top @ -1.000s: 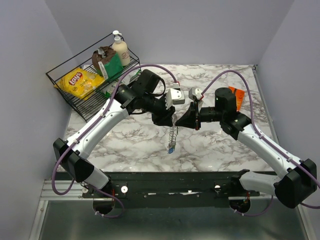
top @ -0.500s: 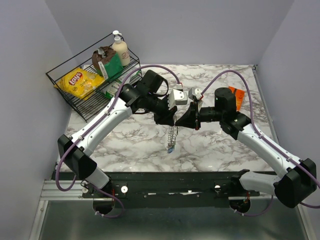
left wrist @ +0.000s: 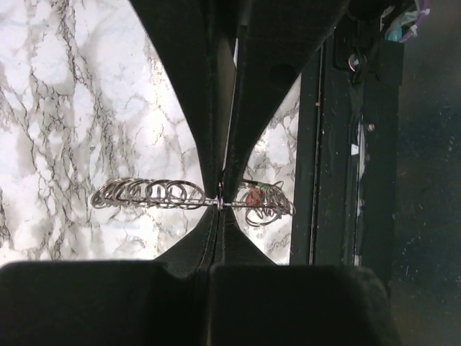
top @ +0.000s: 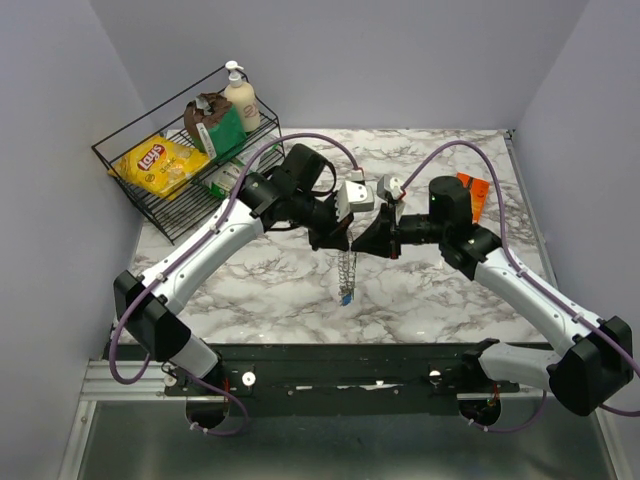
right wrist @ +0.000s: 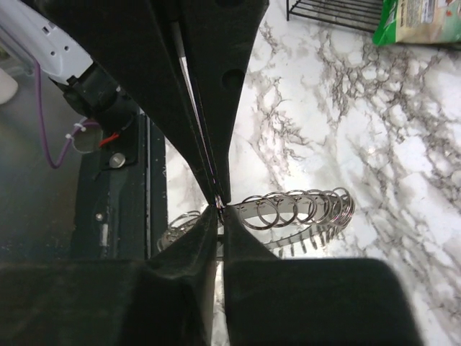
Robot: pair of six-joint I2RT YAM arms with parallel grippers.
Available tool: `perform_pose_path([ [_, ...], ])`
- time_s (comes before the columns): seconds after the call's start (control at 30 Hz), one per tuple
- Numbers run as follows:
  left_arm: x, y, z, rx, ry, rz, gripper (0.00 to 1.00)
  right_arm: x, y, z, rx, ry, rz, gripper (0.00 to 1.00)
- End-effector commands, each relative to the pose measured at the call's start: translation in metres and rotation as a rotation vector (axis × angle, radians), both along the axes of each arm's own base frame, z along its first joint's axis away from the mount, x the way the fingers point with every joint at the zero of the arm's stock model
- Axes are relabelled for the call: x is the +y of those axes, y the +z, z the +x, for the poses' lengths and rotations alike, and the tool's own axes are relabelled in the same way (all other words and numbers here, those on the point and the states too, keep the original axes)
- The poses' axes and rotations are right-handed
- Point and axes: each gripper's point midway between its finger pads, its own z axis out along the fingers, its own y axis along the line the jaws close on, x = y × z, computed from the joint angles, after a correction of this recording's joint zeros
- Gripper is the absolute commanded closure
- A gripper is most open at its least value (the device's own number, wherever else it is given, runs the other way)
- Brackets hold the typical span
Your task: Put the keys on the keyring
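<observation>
The keyring (top: 346, 268), a grey metal band with a toothed rim and several small wire rings on it, hangs above the marble between both arms. A blue key (top: 343, 297) dangles at its lower end. My left gripper (top: 342, 241) is shut on the band, fingertips pinching it edge-on (left wrist: 220, 204), with wire rings (left wrist: 144, 194) to one side and a red key (left wrist: 253, 196) to the other. From the opposite side my right gripper (top: 359, 243) pinches the same band (right wrist: 222, 209), only a thin slit between its fingers. Rings (right wrist: 302, 209) fan out beyond. No black key shows.
A black wire basket (top: 118, 150) stands at the back left with a yellow chip bag (top: 160, 163), a green packet (top: 228, 130) and a lotion bottle (top: 240, 100). An orange object (top: 472, 190) lies at the back right. The black base rail (top: 340, 365) runs along the near edge.
My left gripper, already at the hanging keyring, closed on it. The right arm held still; the ring swung slightly.
</observation>
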Motion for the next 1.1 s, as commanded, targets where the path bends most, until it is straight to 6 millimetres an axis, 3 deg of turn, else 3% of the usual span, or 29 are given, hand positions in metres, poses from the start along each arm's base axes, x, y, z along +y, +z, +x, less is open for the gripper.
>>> perform_pose_path([
  [0.0,-0.011,0.017,0.011,-0.078,0.073,-0.121,1.0,0.002,0.003,0.005,-0.011,-0.037,0.019,0.75],
  [0.03,-0.01,0.007,0.01,-0.063,0.09,-0.116,1.0,0.001,0.005,0.005,-0.009,-0.047,0.024,0.65],
  [0.1,-0.013,0.019,0.014,-0.099,0.121,-0.183,1.0,0.0,0.012,0.007,-0.039,-0.068,0.046,0.57],
  [0.13,-0.012,0.008,0.013,-0.085,0.132,-0.183,1.0,-0.001,0.013,0.007,-0.03,-0.084,0.054,0.52],
  [0.2,-0.016,0.021,0.016,-0.122,0.156,-0.257,1.0,-0.003,0.018,0.011,-0.056,-0.119,0.072,0.45],
  [0.23,-0.014,0.012,0.015,-0.113,0.168,-0.257,1.0,-0.004,0.023,0.009,-0.044,-0.131,0.086,0.39],
  [0.3,-0.014,0.023,0.018,-0.167,0.181,-0.31,1.0,-0.005,0.025,0.01,-0.051,-0.142,0.094,0.36],
  [0.33,-0.012,0.015,0.018,-0.166,0.191,-0.308,1.0,-0.006,0.025,0.01,-0.051,-0.15,0.095,0.35],
  [0.4,-0.012,0.027,0.018,-0.214,0.196,-0.362,1.0,-0.008,0.024,0.011,-0.051,-0.161,0.093,0.34],
  [0.43,-0.011,0.02,0.015,-0.21,0.19,-0.366,1.0,-0.008,0.022,0.01,-0.048,-0.161,0.091,0.34],
  [0.5,-0.01,0.033,0.013,-0.26,0.186,-0.426,1.0,-0.01,0.024,0.012,-0.05,-0.171,0.095,0.34],
  [0.53,-0.008,0.025,0.012,-0.259,0.188,-0.426,1.0,-0.011,0.023,0.012,-0.047,-0.172,0.093,0.34],
  [0.7,-0.004,0.038,0.008,-0.333,0.19,-0.508,1.0,-0.015,0.028,0.012,-0.062,-0.183,0.105,0.35],
  [0.73,-0.003,0.033,0.007,-0.333,0.188,-0.508,1.0,-0.016,0.03,0.012,-0.065,-0.181,0.107,0.35],
  [0.93,0.001,0.043,0.0,-0.396,0.181,-0.602,1.0,-0.018,0.043,0.007,-0.077,-0.155,0.14,0.43],
  [1.07,0.005,0.051,-0.006,-0.44,0.165,-0.655,1.0,-0.02,0.045,0.007,-0.072,-0.154,0.149,0.43],
])
